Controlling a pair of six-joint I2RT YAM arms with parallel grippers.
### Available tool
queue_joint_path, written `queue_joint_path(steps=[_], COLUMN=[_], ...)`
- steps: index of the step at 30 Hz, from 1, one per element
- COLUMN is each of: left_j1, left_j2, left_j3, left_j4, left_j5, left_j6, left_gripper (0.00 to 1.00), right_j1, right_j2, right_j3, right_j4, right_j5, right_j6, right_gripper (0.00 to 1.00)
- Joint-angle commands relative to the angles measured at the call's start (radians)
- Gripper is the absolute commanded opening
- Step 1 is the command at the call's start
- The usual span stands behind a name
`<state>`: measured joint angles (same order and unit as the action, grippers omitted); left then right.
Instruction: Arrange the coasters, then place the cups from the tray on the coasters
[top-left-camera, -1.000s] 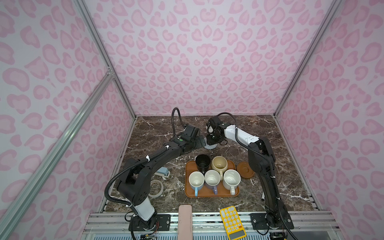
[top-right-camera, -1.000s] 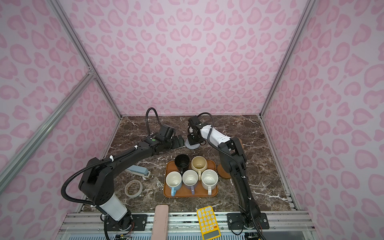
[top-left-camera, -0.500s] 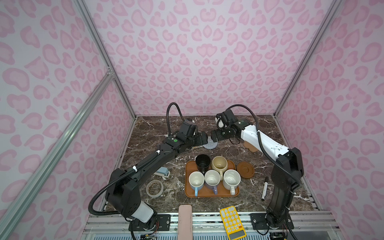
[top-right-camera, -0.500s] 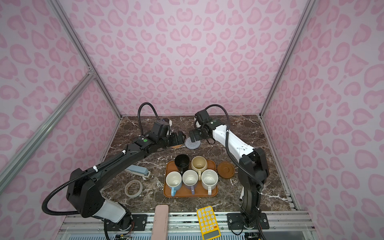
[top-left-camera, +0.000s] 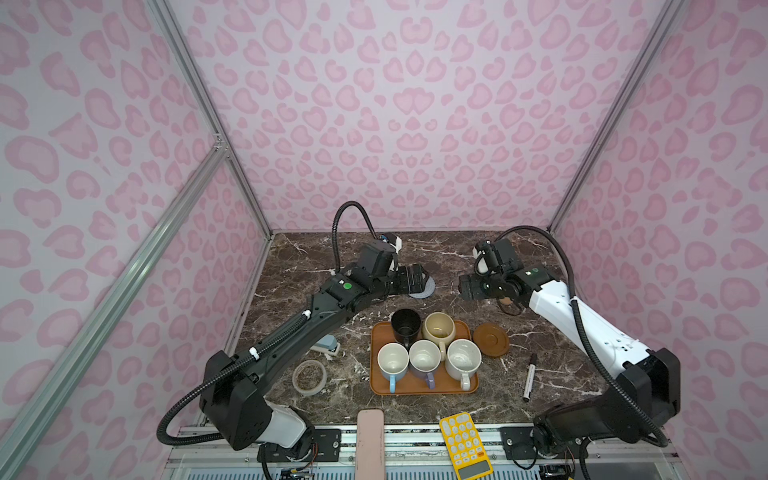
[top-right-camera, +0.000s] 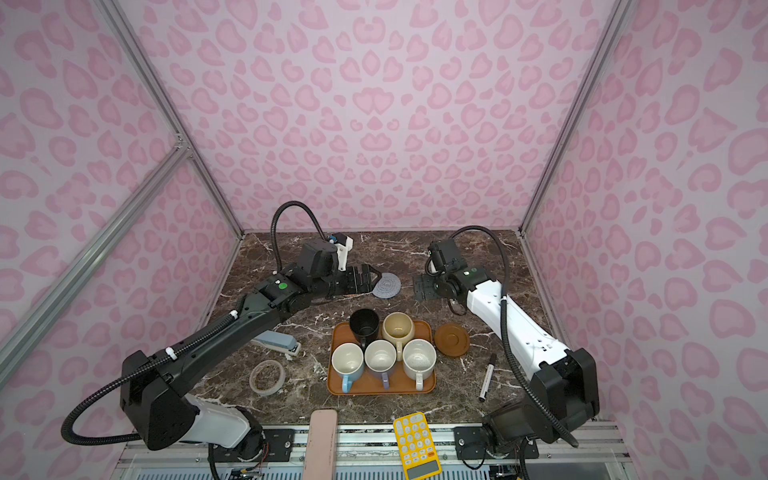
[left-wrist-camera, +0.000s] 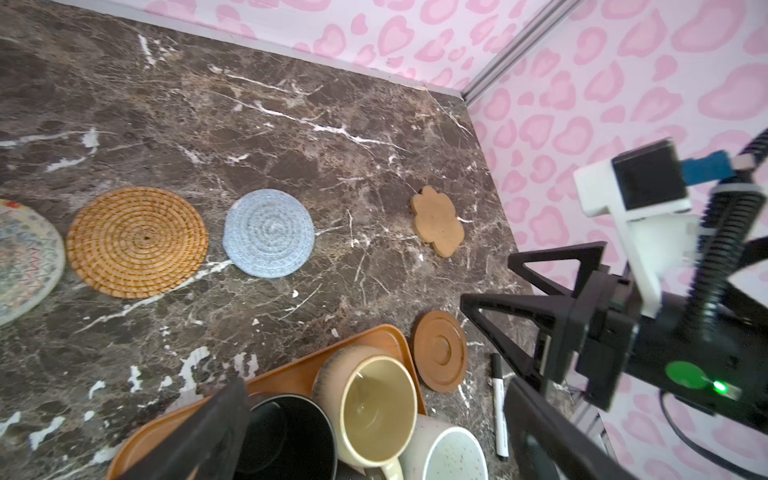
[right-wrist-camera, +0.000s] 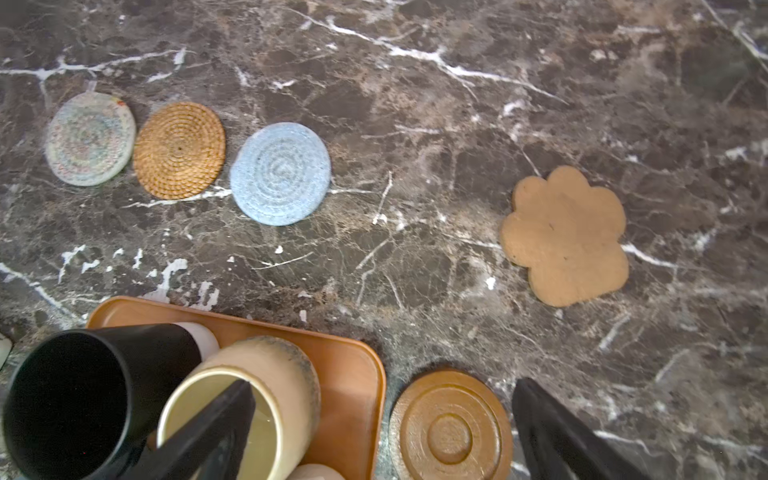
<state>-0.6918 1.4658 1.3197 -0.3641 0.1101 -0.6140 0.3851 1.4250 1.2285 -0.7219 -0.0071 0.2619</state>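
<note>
Just ahead of the left pincer, whose fingers stand apart and hold nothing, the light blue coaster lies flat on the bench. Under that arm, hidden in both top views but plain in the right wrist view, the rattan coaster and the white woven coaster lie next to it, so 3 round mats form a close row. The right pincer hangs facing the left one across a gap, also spread wide and empty. The paw-shaped coaster lies beneath its wrist, well apart from the blue one.

Nearer the robot's base than both pincers, the brown disc sits just beside the tray, out of the line. All 5 cups stand on the tray: black cup, cream cup, light blue cup, lavender cup, speckled cup.

By my reading, 4 coasters are laid out. The brown disc likely belongs in the gap. No cup is placed yet, so most of the task remains.
</note>
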Motion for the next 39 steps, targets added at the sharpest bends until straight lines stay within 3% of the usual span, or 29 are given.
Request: queue_joint_path(steps=[1, 7, 15, 22, 29, 39], left_j1=[-0.020, -0.092, -0.174, -0.206, -0.218, -0.220], left_j2=[0.026, 0.098, 0.218, 0.274, 0.312, 0.317], left_j3=[0.055, 0.119, 0.188, 0.247, 0.283, 0.295], left_j4=[-0.027, -0.052, -0.079, -0.120, -0.151, -0.157], left_j5=[0.018, 0.037, 0.057, 0.043, 0.048, 0.041], left_j6=[0.012, -0.042, -0.138, -0.173, -0.178, -0.180], left_gripper=[0.97, 0.97, 0.98, 1.00, 0.99, 0.99], right_j1=[-0.050, -0.143, -0.156, -0.158, -0.149, -0.076], right_j2=[-0.031, -0.097, -0.150, -0.127, -0.066, 0.016], right_j3=[-0.057, -0.170, -0.358, -0.466, -0.491, -0.468], right_j4=[0.009, -0.011, 0.044, 0.131, 0.174, 0.165], right_j5=[-0.051, -0.108, -0.198, -0.246, -0.260, -0.161], right_j6=[0.039, 0.066, 0.102, 0.109, 0.087, 0.112], right_gripper=[0.96, 0.94, 0.68, 0.57, 0.55, 0.58])
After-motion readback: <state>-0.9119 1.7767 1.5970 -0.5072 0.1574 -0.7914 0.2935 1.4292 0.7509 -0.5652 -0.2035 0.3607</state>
